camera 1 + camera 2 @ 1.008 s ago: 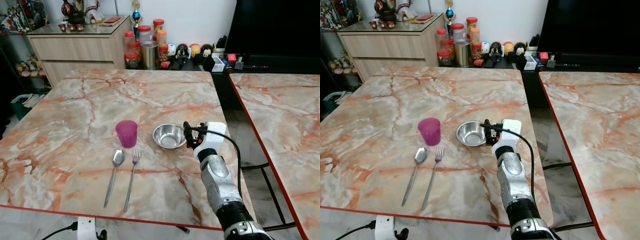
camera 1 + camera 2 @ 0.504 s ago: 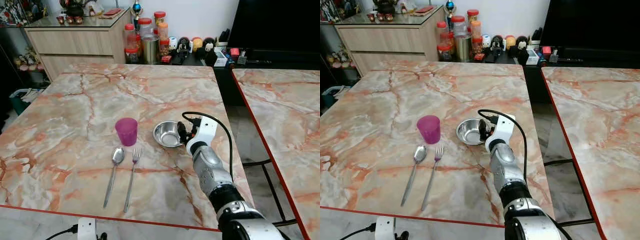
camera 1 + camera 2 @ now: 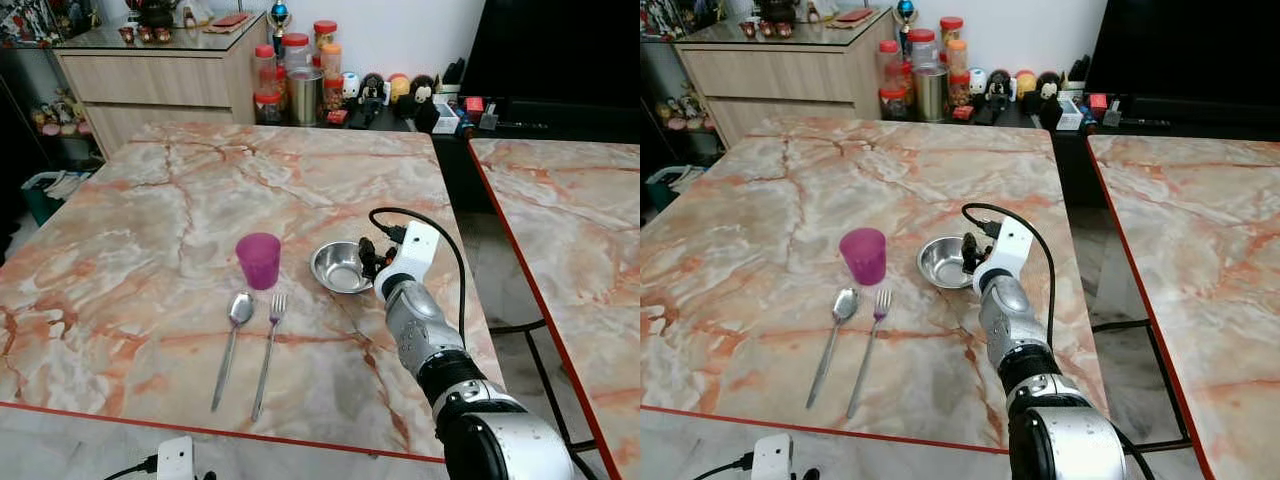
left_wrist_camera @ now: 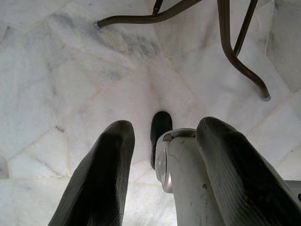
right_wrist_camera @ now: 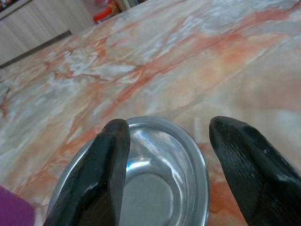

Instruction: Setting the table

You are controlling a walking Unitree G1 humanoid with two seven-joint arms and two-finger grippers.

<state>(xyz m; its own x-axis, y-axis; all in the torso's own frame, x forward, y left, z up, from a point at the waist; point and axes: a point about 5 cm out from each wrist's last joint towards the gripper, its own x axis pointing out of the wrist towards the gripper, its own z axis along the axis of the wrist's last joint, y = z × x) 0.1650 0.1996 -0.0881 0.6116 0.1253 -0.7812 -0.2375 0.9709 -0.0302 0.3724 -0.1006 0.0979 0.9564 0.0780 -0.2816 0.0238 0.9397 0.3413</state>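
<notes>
On the marbled counter [image 3: 150,230], a partial place setting lies near the front edge: a purple cup [image 3: 258,259] stands upright, with a spoon [image 3: 232,340] and a fork [image 3: 268,345] lying side by side just in front of it, and a steel bowl [image 3: 340,266] sits just to the right of the cup. At the bowl's right rim is the right gripper [image 3: 372,262], reaching in from the robot's right on its silver arm. From the right wrist view, the jaws are spread wide and hold nothing; one of the fingers [image 5: 101,176] lies over the bowl's rim and the other stands beyond its outer edge, so the rim falls between them. Whether either finger touches the metal cannot be told. Judged from this layout, the step in hand concerns the placing of the bowl, which rests flat on the counter; the next move calls either for closing on the rim to shift the bowl, or for drawing the arm straight back without dragging it toward the cup. Only the head views give the whole setting and show the jars [image 3: 295,75] and small figurines [image 3: 385,92] at the far end beyond the counter; the right wrist view alone shows the rim lying between the open fingers. In the left wrist view the left gripper [image 4: 164,160] hangs idle with jaws apart over a pale tiled floor [image 4: 56,84].
</notes>
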